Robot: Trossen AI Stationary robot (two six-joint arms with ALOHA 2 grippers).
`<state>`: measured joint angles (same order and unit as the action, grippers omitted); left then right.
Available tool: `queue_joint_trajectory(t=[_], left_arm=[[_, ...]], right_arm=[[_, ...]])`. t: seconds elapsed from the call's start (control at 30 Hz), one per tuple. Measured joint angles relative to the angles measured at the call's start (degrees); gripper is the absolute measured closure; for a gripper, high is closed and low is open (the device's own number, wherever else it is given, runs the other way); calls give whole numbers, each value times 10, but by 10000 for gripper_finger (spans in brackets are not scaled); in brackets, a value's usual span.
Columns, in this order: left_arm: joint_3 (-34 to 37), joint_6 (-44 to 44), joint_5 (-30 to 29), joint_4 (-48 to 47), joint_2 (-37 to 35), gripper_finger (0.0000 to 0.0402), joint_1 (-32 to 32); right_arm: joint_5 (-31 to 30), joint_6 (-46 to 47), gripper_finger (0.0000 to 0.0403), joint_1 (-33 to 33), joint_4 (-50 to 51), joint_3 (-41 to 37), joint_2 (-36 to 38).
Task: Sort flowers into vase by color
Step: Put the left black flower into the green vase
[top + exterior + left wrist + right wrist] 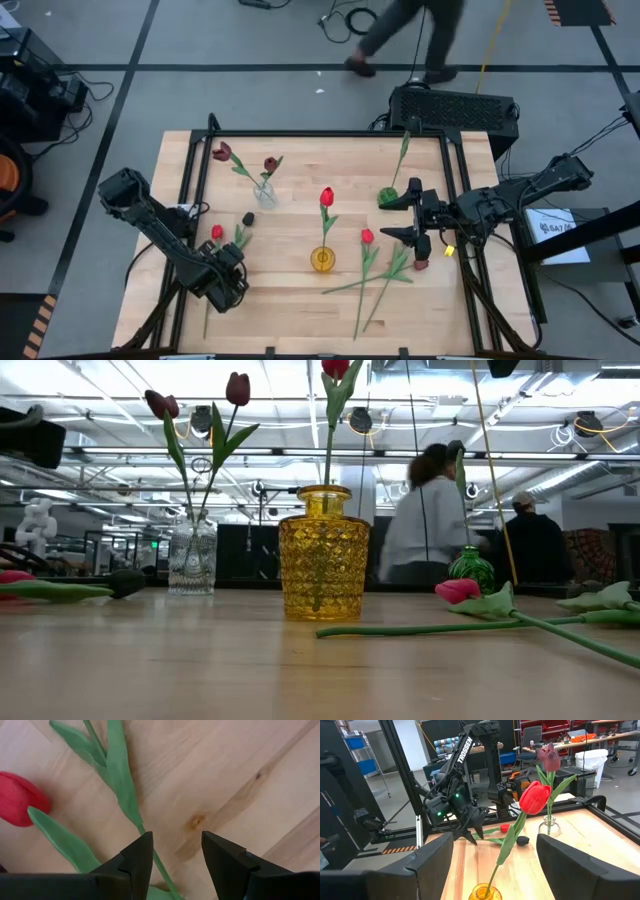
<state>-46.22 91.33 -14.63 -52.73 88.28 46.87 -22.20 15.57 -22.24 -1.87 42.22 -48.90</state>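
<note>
My left gripper point(228, 264) point(176, 854) is low over the table's left near part, open. Its fingers stand on either side of a thin green stem point(159, 864) lying on the wood, without touching it. A red tulip point(17, 799) point(217, 232) and a near-black one point(248, 218) lie beside it. My right gripper point(402, 217) point(495, 855) hovers open at the table's right. It faces the yellow vase point(322, 259) point(322, 553), which holds a red tulip point(535, 797). The clear vase point(265, 193) holds two maroon tulips point(237, 387). The green vase point(388, 197) holds one long stem.
More tulips lie on the wood right of the yellow vase: a red one point(367, 236) point(458, 590), crossed stems point(375, 280) and a head near the right rail point(421, 265). A dark metal frame point(455, 200) edges the table. People move in the room beyond the far edge.
</note>
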Motion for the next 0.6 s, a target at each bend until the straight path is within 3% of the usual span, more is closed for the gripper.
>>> queue_joint_trajectory(t=[0.27, 0.47, 0.6], left_arm=[[11, 14, 10, 4, 12, 226, 0], [44, 14, 5, 66, 11, 226, -3], [43, 12, 6, 70, 11, 246, -6]], right_arm=[[0, 0, 124, 0, 0, 0, 0], [0, -1, 124, 0, 0, 0, 0], [0, -2, 124, 0, 0, 0, 0]])
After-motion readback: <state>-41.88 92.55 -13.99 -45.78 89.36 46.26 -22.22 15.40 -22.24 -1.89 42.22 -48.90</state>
